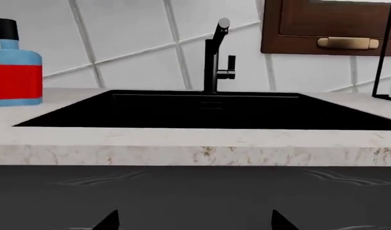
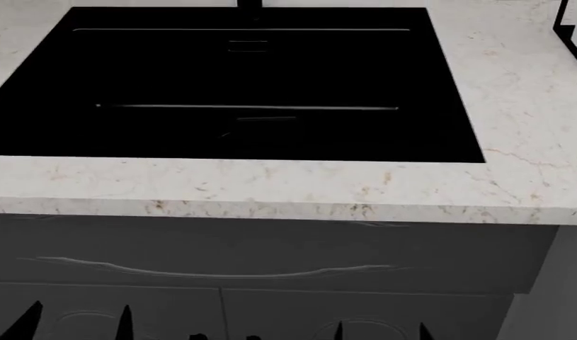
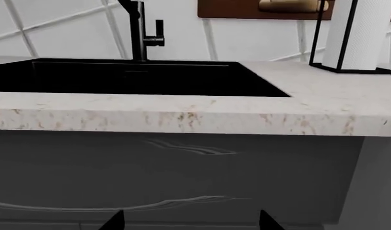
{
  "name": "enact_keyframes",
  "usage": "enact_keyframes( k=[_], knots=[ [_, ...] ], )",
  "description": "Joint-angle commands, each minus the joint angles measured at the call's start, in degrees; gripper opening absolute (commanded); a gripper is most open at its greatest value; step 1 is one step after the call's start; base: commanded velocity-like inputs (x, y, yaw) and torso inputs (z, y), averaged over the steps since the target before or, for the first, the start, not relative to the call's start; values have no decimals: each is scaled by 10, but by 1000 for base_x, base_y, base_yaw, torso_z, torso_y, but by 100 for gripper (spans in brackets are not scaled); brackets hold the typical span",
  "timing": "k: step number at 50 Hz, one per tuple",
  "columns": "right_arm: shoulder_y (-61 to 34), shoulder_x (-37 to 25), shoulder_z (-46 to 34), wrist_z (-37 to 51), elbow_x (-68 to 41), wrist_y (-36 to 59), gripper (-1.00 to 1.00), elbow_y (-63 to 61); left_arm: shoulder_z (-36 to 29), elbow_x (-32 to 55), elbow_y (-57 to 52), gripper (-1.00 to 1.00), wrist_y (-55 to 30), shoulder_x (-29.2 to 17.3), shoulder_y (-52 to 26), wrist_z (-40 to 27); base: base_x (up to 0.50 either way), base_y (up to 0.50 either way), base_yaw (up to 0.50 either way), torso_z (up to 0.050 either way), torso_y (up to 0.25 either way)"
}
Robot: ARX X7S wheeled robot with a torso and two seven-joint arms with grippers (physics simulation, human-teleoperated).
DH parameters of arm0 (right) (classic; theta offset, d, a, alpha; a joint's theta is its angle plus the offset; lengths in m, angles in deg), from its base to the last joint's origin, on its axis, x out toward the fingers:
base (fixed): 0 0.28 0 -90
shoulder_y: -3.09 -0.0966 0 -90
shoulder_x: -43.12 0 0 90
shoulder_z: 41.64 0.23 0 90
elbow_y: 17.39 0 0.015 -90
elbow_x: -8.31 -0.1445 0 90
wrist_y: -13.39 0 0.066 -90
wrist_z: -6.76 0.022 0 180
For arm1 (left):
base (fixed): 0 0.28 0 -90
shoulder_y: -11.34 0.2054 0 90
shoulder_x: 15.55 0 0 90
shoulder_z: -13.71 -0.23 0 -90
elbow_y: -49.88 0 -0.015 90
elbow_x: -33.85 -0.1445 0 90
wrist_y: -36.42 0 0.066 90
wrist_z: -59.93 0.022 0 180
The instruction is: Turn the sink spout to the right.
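Note:
The matte black sink spout [image 1: 212,57] stands upright behind the black sink [image 1: 202,112], its arm pointing toward the camera; a small lever sits on its side. It also shows in the right wrist view [image 3: 139,28]. In the head view only the spout's base [image 2: 249,3] shows, above the sink [image 2: 231,85]. My left gripper [image 1: 194,223] is open and empty, low in front of the cabinet, far from the spout. My right gripper [image 3: 190,221] is open and empty, also low in front of the cabinet. Both grippers' fingertips show at the head view's bottom edge [image 2: 76,322] [image 2: 378,333].
A white marbled counter [image 2: 269,184] rims the sink, with dark grey cabinet fronts [image 2: 269,262] below. A blue and red bottle [image 1: 15,64] stands left of the sink. A paper towel roll in a black wire holder [image 3: 358,36] stands right. A brown wall cabinet [image 1: 333,26] hangs behind.

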Motion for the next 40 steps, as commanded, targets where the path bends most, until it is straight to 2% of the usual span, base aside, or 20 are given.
enact_keyframes(
  k=[1, 12, 13, 21, 22, 30, 40],
  knots=[
    [6, -18, -8, 13, -8, 97, 100, -105, -2, 0, -86, 100, -29, -10, 10, -24, 0, 0, 0, 0, 0],
    [0, -33, 27, 25, -38, 140, 100, -158, 8, 14, -152, 100, -85, -25, 11, -40, 0, 0, 0, 0, 0],
    [-1, -35, 28, 25, -39, 143, 100, -162, 16, 42, -159, 100, -96, -23, 9, -33, 0, 0, 0, 0, 0],
    [-15, -45, 47, 35, -57, 158, 100, -189, 38, 56, -189, 100, -120, -36, -2, -48, 0, 0, 0, 0, 0],
    [-16, -46, 51, 36, -62, 160, 100, -190, 45, 86, -192, 100, -134, -34, -3, -41, 0, 0, 0, 0, 0],
    [-25, -67, 75, 52, -77, 214, 100, -253, 56, 76, -234, 100, -155, -48, -9, -65, 0, 0, 0, 0, 0],
    [-60, -86, 79, 75, -88, 302, 100, -344, 81, 112, -293, 100, -208, -68, -32, -86, 0, 0, 0, 0, 0]
  ],
)
